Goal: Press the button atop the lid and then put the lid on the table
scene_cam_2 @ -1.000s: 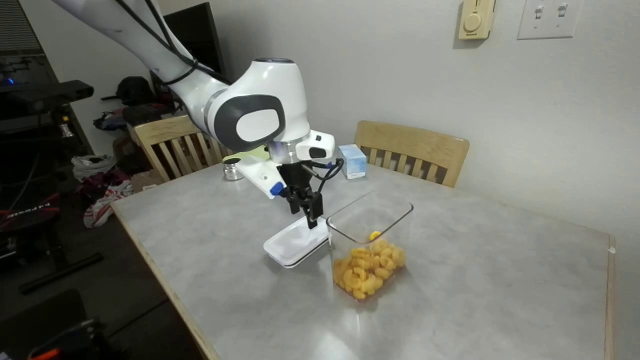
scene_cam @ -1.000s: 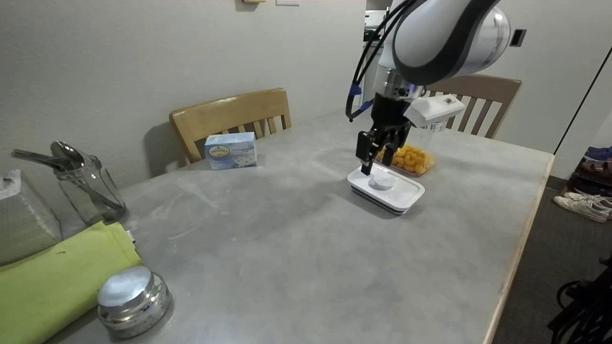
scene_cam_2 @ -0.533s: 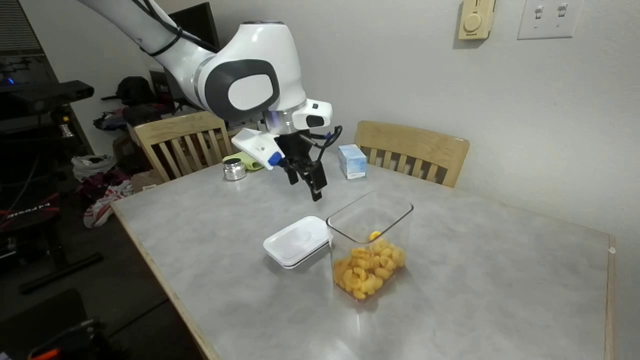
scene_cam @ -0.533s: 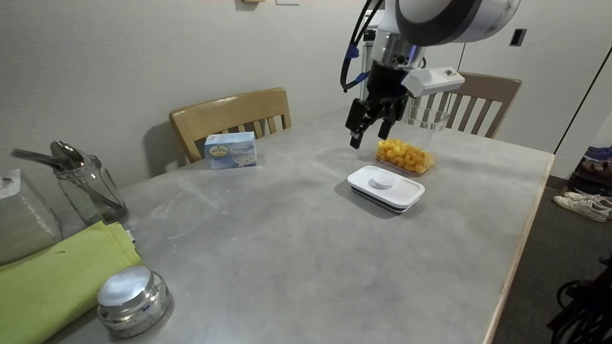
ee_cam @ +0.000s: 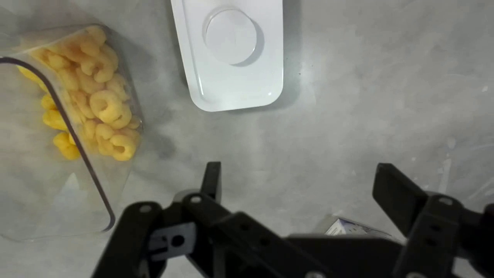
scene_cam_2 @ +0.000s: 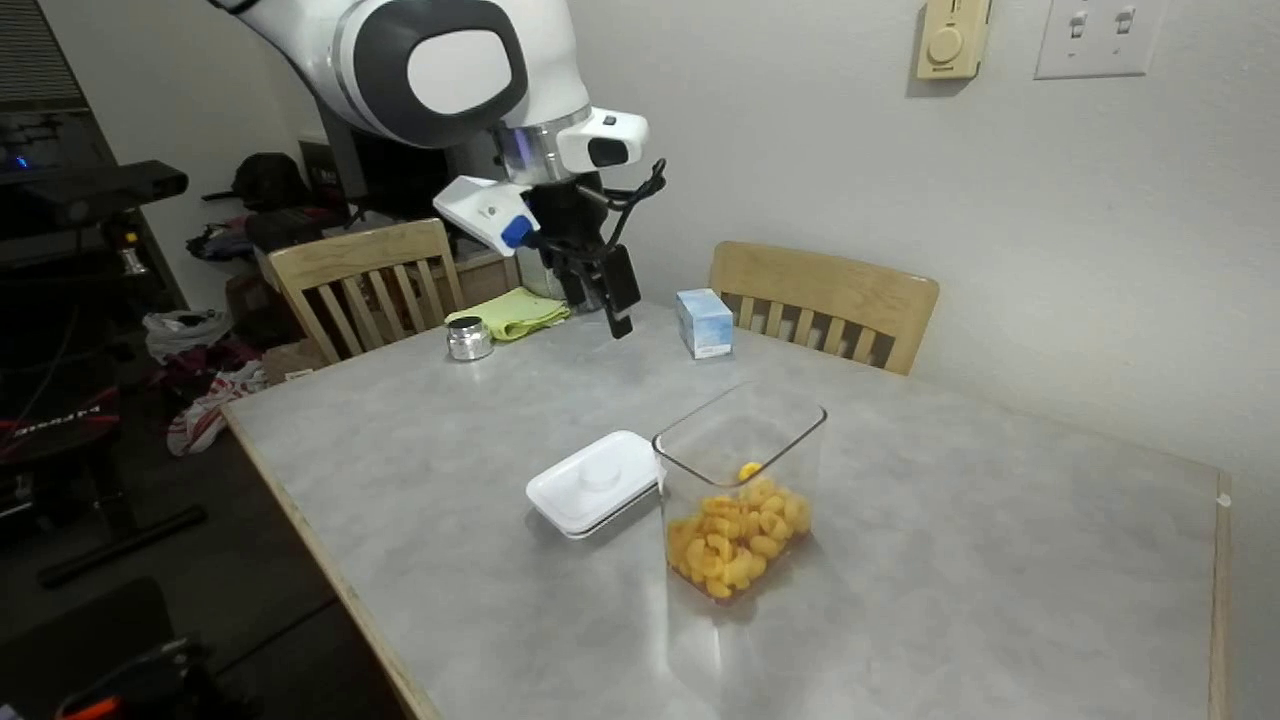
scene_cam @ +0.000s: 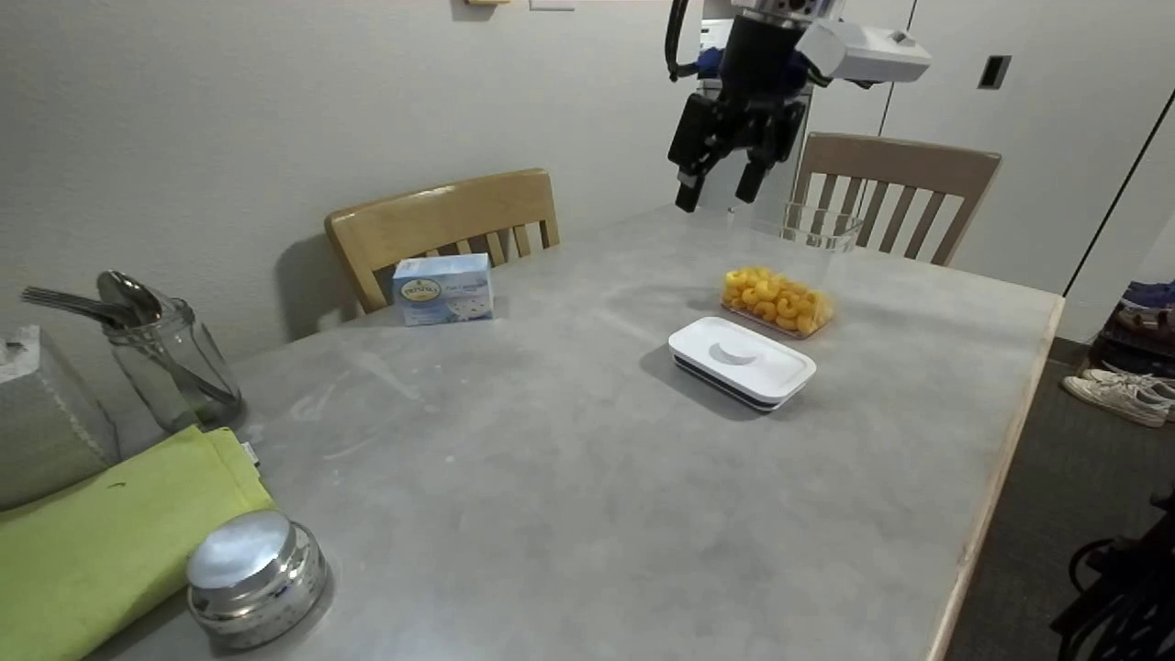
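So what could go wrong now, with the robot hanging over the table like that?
Two things, maybe. The clear container of curly yellow food pieces has no top on and stands near the lid, so if the open tool reaches down there, it might bump the container and spill some. Also, the round button looks raised on the lid, so a stray knock could push it in or slide the lid along the table.

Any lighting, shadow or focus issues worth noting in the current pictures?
Wrist view: the raised button casts a crescent shadow on the white lid, and the claw looks slightly soft; in an exterior view, pale glare lies on the table in front of the clear container, and the picture's left side is dark.
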Controlling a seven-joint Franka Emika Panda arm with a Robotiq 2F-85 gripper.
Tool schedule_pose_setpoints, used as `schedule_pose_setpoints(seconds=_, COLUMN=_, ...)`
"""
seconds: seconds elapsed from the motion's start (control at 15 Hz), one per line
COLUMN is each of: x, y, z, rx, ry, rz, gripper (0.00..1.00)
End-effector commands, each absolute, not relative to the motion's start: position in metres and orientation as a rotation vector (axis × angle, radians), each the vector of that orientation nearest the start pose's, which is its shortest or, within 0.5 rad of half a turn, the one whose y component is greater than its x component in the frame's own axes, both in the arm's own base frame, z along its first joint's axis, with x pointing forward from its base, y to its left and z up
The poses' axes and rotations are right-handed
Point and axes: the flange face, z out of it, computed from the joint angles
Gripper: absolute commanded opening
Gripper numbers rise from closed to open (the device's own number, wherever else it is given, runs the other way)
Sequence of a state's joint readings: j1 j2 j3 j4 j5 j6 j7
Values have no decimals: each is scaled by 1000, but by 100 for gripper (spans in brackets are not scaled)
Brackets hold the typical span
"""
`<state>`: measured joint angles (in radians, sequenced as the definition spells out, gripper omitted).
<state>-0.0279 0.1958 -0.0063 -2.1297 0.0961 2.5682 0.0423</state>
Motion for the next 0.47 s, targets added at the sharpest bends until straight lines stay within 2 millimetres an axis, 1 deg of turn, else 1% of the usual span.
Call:
schedule_pose_setpoints(seconds=0.0, x=573, y=-20, z=354, rx=-3041, ry=294, rz=-342, gripper=100)
schedule_pose_setpoints(seconds=0.2, x=568, y=-18, z=358, rx=-3032, ry=354, rz=-296, gripper=100)
schedule_pose_setpoints(seconds=0.27, x=580, y=-20, z=354, rx=-3036, ry=322, rz=-337, gripper=100)
schedule_pose_setpoints(seconds=0.4, x=577, y=-18, z=355, rx=-3034, ry=337, rz=-320, gripper=100)
